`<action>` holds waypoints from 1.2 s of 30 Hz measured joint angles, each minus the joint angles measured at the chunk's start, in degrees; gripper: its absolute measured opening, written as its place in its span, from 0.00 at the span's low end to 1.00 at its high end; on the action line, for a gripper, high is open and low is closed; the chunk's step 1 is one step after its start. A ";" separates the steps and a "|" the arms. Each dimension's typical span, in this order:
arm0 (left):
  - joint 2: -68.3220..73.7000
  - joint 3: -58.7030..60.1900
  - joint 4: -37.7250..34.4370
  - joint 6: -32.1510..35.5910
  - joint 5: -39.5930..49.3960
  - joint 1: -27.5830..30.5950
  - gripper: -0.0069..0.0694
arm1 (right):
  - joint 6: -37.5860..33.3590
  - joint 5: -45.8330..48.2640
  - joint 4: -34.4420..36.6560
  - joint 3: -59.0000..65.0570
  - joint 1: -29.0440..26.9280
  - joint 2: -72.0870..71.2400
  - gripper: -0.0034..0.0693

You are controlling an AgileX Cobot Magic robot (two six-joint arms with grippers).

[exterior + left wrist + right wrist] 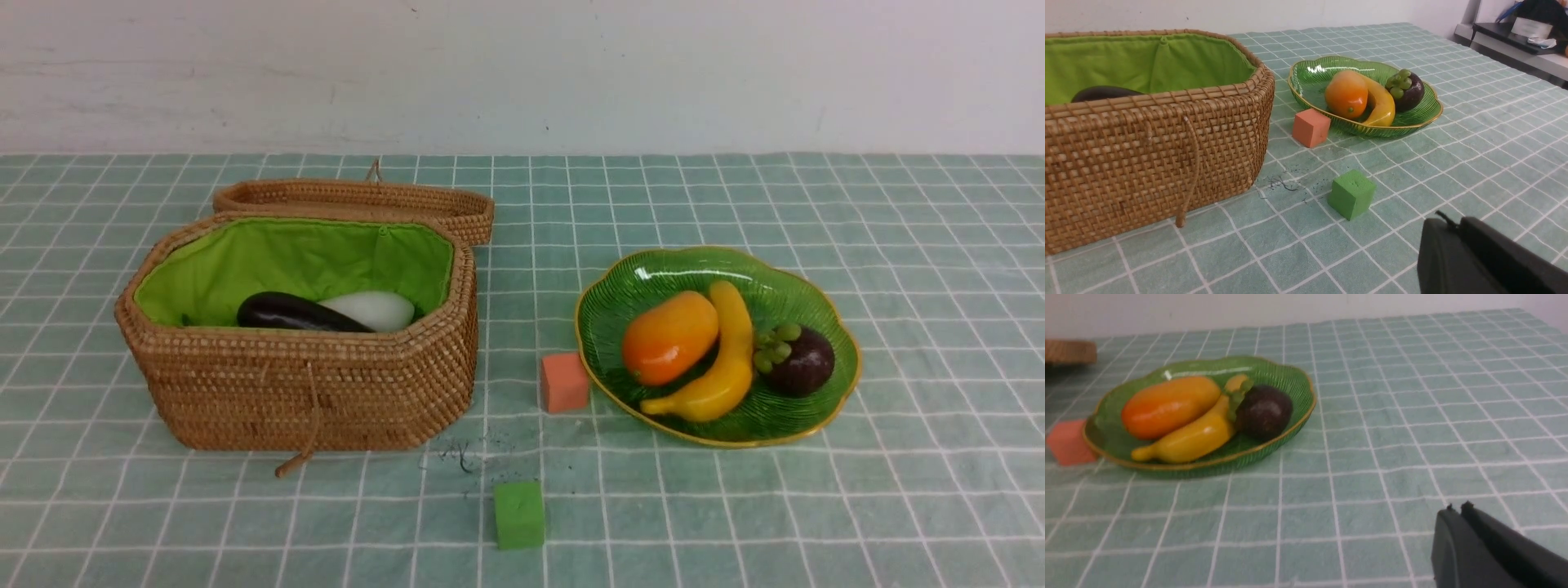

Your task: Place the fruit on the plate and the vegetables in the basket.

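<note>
The green leaf-shaped plate (824,314) at right centre holds the orange-yellow mango (669,336), the yellow banana (722,359) and the dark purple mangosteen (798,359). The woven basket (310,384) stands open on the left, its lid (351,200) folded back. Inside lie the dark purple eggplant (294,314) and the white radish (371,310); no carrot shows. Neither arm appears in the front view. My left gripper (1455,224) is shut and empty, high over the cloth near the green cube. My right gripper (1455,509) is shut and empty, well clear of the plate (1290,375).
A small orange cube (564,381) rests against the plate's left rim. A small green cube (519,514) sits near the table's front, with dark specks (461,457) on the checked cloth (898,506) beside it. A white wall rises behind the table.
</note>
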 joint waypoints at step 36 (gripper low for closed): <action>0.00 1.63 1.98 0.29 -2.45 4.49 0.16 | -10.85 4.10 10.65 0.69 0.00 0.00 0.08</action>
